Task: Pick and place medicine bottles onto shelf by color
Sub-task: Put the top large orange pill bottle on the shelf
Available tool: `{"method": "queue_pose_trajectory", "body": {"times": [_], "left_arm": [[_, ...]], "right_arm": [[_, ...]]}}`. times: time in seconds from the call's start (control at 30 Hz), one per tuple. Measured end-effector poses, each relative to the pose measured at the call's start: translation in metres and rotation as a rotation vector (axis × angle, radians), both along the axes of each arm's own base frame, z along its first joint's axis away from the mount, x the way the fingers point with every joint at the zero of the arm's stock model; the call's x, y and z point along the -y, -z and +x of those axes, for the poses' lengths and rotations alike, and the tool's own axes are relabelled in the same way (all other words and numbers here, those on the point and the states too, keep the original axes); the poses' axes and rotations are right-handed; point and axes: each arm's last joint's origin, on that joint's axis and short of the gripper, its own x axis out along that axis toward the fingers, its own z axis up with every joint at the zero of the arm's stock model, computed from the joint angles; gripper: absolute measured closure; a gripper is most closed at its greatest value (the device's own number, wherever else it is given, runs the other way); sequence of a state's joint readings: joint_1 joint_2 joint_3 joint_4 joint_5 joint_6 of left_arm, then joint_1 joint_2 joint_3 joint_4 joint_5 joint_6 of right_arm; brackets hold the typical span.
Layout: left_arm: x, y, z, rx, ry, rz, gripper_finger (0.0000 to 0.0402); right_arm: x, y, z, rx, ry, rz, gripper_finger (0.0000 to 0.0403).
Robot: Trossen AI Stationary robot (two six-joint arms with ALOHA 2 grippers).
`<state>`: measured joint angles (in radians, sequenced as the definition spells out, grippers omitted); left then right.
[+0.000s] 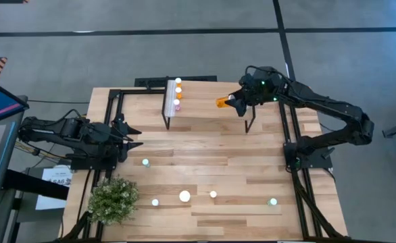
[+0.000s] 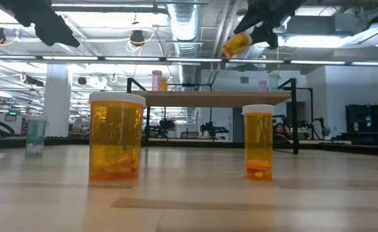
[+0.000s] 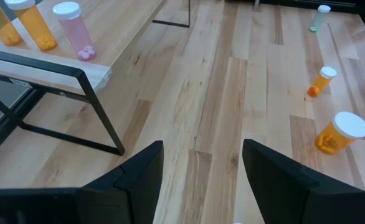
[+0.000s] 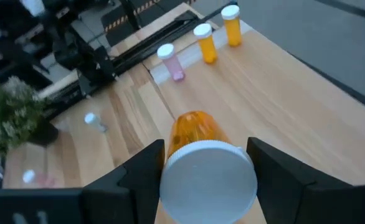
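Orange plastic sits clamped between my right fingers (image 4: 207, 163): a medicine bottle (image 4: 202, 158) held on its side, its white cap toward my wrist camera and its body pointing toward nine o'clock in the overhead view. My right gripper (image 1: 233, 101) hangs above the shelf (image 1: 205, 101), over the three o'clock half of its light wood top. At the nine o'clock end of that shelf stand three bottles in a row (image 1: 178, 93), two orange ones and a pink one (image 4: 170, 60) at the six o'clock end of the row. My left gripper (image 1: 138, 137) waits at the nine o'clock side of the bench (image 1: 225, 155), its fingers (image 3: 142, 171) spread apart with nothing between them. On the bench toward six o'clock more bottles stand loose: a large orange one (image 2: 116, 136), a slimmer orange one (image 2: 258, 141), and pale green ones, one near the three o'clock edge (image 1: 273, 201). A small leafy plant (image 1: 113, 199) sits at the seven o'clock corner.
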<state>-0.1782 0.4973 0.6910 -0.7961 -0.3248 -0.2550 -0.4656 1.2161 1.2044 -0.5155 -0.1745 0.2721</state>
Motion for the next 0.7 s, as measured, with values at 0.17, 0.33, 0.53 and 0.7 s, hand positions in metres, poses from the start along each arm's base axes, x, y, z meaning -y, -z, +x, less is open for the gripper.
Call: {"method": "queue_pose_trajectory", "body": {"times": [0.17,0.33,0.53,0.7], "left_arm": [[0.0,0.0,0.0,0.0,0.0,0.0,0.0196],[0.0,0.0,0.0,-0.001,0.0,0.0,0.0196],[0.0,0.0,0.0,0.0,0.001,0.0,0.0196],[0.0,0.0,0.0,0.0,0.0,0.0,0.0196]], "right_arm": [[0.003,-0.006,0.007,-0.125,-0.002,-0.005,0.0173],[0.017,-0.008,0.023,-0.313,0.038,0.025,0.0173],[0.044,-0.014,0.042,-0.443,0.048,0.052,0.0173],[0.062,-0.016,0.053,-0.537,0.046,0.078,0.0173]]}}
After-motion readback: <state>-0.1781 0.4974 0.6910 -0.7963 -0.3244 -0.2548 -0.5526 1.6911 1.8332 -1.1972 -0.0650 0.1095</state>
